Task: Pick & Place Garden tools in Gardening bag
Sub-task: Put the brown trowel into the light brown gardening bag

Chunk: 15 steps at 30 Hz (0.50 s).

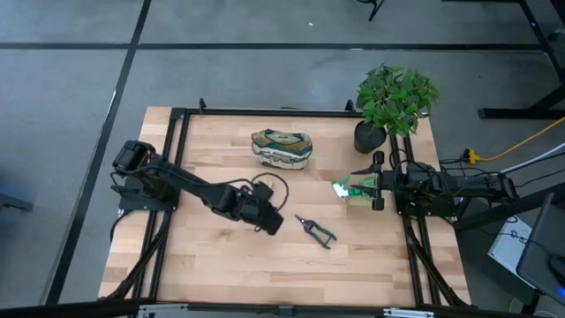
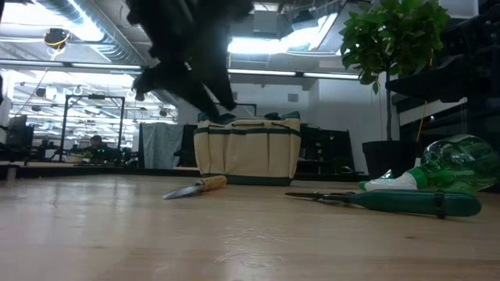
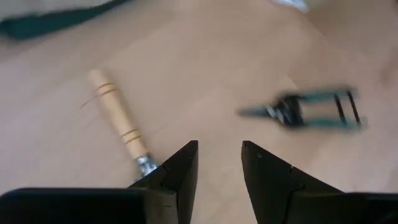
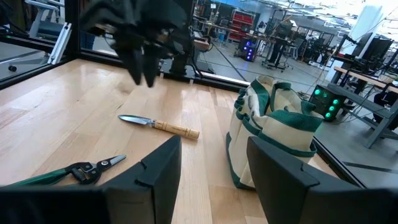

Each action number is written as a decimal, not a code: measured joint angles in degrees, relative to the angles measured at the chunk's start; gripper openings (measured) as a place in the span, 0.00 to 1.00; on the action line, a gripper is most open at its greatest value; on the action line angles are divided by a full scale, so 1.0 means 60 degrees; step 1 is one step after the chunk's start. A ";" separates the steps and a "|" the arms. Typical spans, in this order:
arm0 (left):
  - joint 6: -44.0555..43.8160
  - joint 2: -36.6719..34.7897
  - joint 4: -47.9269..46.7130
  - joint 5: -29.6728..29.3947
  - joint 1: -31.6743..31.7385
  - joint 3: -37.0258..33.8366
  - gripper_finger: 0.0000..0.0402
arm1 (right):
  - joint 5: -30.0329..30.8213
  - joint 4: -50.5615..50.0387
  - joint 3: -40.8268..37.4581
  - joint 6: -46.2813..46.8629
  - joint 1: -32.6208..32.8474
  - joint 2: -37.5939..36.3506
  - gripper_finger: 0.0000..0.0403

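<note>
The cream-and-green gardening bag (image 1: 281,147) stands upright at the table's far middle. My left gripper (image 1: 269,221) is open and hangs above the table, empty. Just below its fingers lies the wooden-handled trowel (image 3: 118,115), flat on the wood; my arm hides it in the high view. The green-handled pruning shears (image 1: 316,230) lie flat to the right of my left gripper. My right gripper (image 4: 211,168) is open at the right edge, by the green-and-white spray bottle (image 1: 347,188), which lies on the table. The little rake does not show.
A potted green plant (image 1: 393,97) stands at the far right corner, behind my right arm. A black frame (image 1: 265,112) runs around the table's edges. Bare wood lies along the near side (image 1: 265,274).
</note>
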 joint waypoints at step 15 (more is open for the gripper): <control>-0.1385 0.0585 -0.0311 -0.0271 0.1002 -0.0452 0.38 | -0.0008 0.0014 0.0000 -0.0001 0.0004 -0.0002 0.46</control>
